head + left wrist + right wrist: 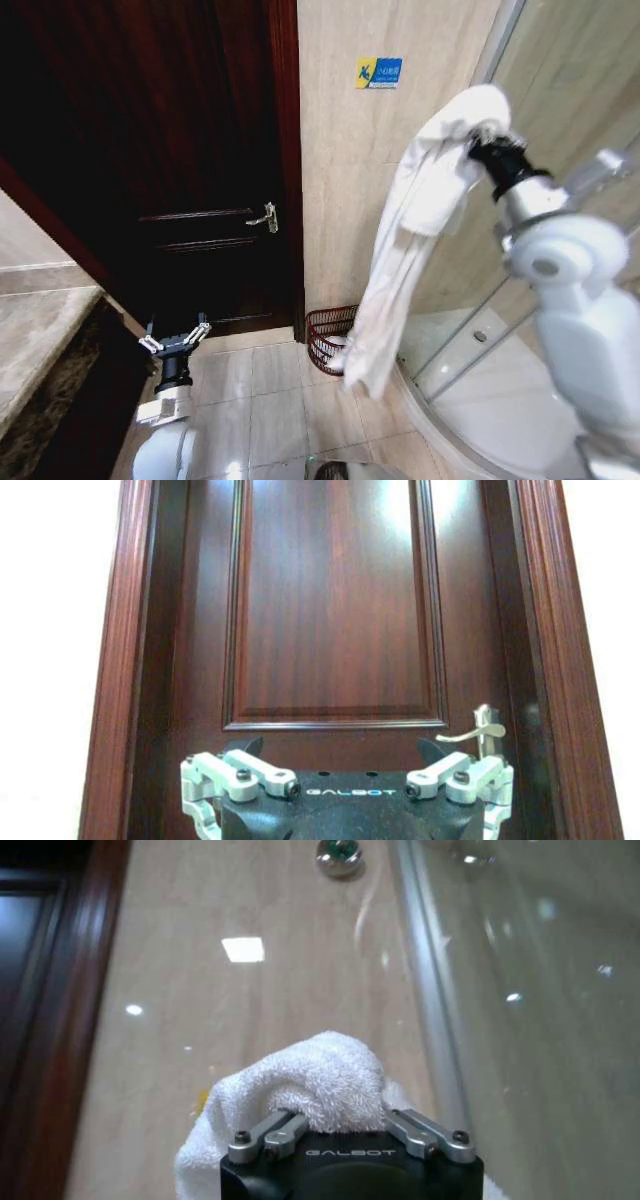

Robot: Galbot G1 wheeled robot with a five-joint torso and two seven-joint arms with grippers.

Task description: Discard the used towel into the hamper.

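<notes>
Right end effector (pixel 480 140) is pinching the white towel (pixel 415 230), held high at upper right of the head frame; the fingers are clamped on a bunched fold and the rest is hanging down in a long drape. In the right wrist view the towel (pixel 310 1095) is bulging between the pads of that end effector (pixel 345 1129). The hamper (pixel 330 340) is sitting on the floor at lower centre, against the tiled wall between the dark door (pixel 190 160) and the shower enclosure (pixel 560 120); the towel's tail is hanging just in front of its right side. Left end effector (pixel 175 335) is idling low at lower left, fingers spread, holding nothing, facing the door.

Step in hand: carrying the towel toward the hamper. My read: the next move calls for centring the drape over the rim and lowering before releasing, or the tail may catch outside.
</notes>
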